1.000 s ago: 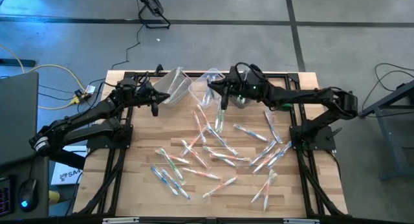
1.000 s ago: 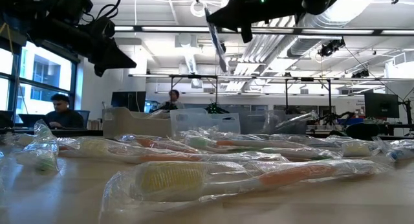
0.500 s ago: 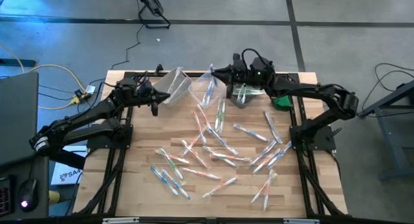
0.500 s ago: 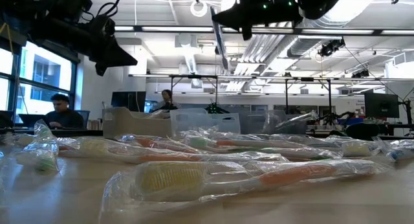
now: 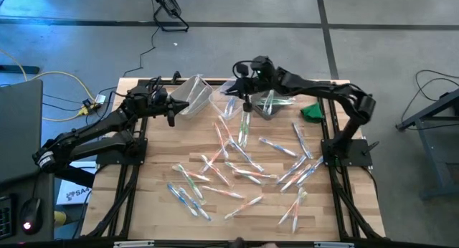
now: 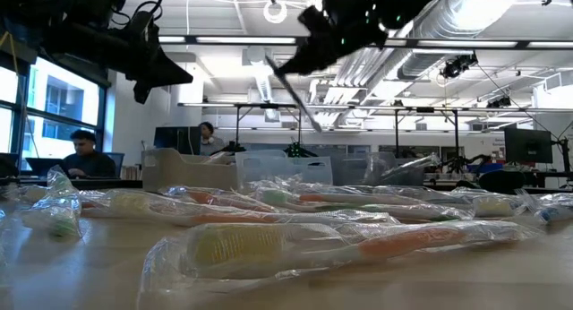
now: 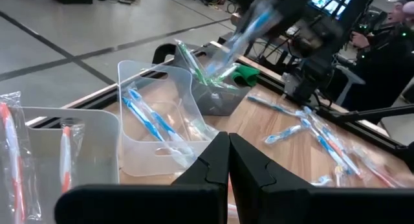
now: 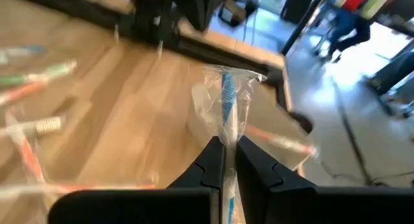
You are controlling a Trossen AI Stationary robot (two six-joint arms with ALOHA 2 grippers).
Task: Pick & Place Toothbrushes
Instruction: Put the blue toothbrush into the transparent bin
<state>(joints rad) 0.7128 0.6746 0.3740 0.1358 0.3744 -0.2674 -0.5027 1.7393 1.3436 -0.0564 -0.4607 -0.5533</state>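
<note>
We see the right gripper (image 5: 244, 88) raised above the far edge of the wooden table (image 5: 337, 205), its two dark fingers (image 8: 255, 169) pinched tight on a blue-handled toothbrush in a clear plastic wrapper (image 8: 228, 104), over the three plastic bins (image 5: 192, 95). From the low view that toothbrush hangs slanted in the air. We see the left gripper (image 5: 171, 113) hovering beside the leftmost bin, its fingers (image 7: 249, 166) pressed together on nothing. The other wrapped toothbrushes (image 5: 237, 169) lie scattered across the table. A small green object (image 5: 313, 112) sits near the bins.
</note>
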